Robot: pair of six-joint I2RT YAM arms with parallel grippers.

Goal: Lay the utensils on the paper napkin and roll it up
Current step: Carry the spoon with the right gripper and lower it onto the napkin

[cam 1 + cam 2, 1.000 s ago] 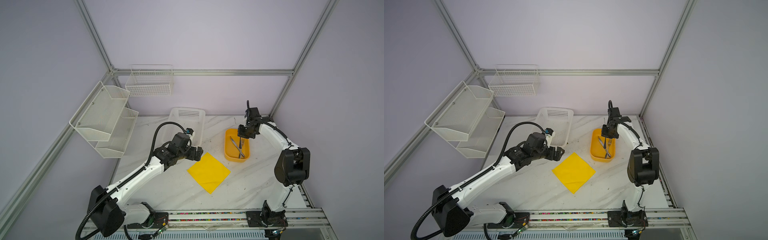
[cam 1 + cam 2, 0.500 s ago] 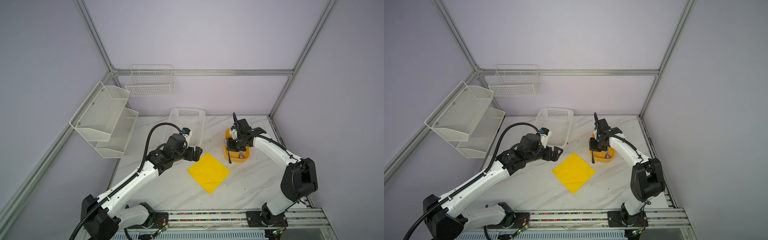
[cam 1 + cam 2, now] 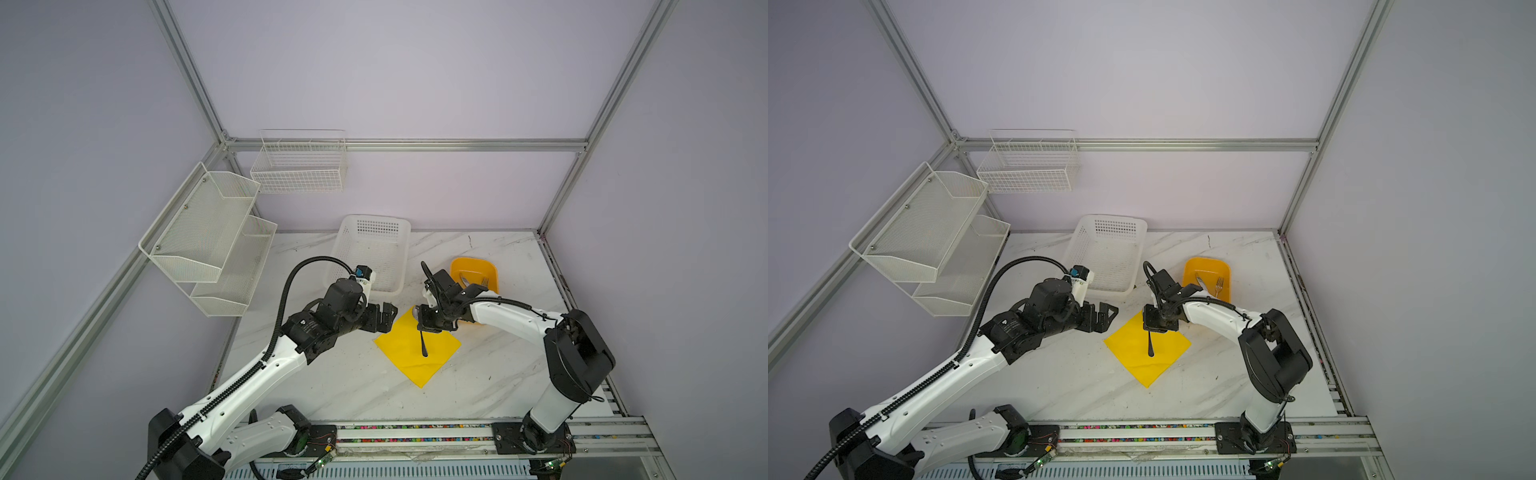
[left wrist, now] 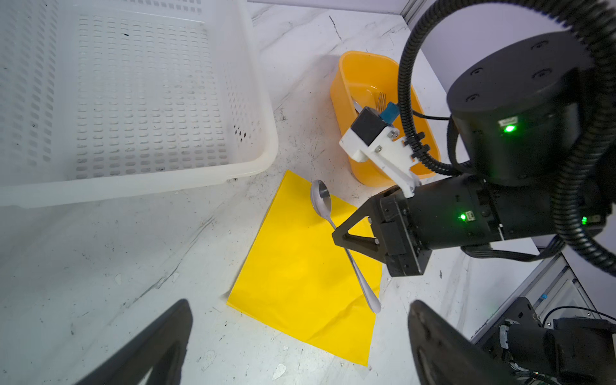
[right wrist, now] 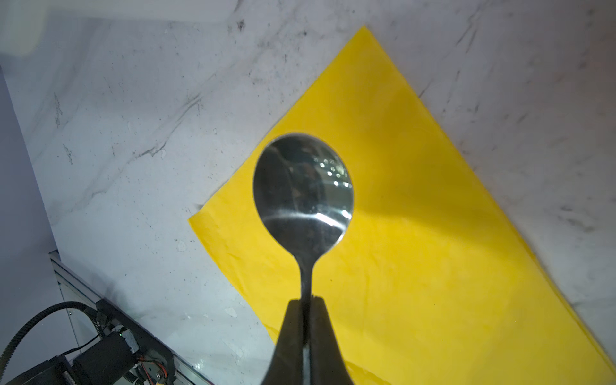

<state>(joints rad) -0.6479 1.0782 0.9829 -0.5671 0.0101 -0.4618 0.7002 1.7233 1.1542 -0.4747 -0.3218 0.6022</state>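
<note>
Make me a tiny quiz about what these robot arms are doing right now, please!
1. True or false: the right end effector grips a spoon over the yellow napkin.
2. Fill in: the left end effector is ____ and holds nothing.
3. Where is the fork? A on the napkin; B in the orange tub; C in the left end effector.
Key: 1 true; 2 open; 3 B.
</note>
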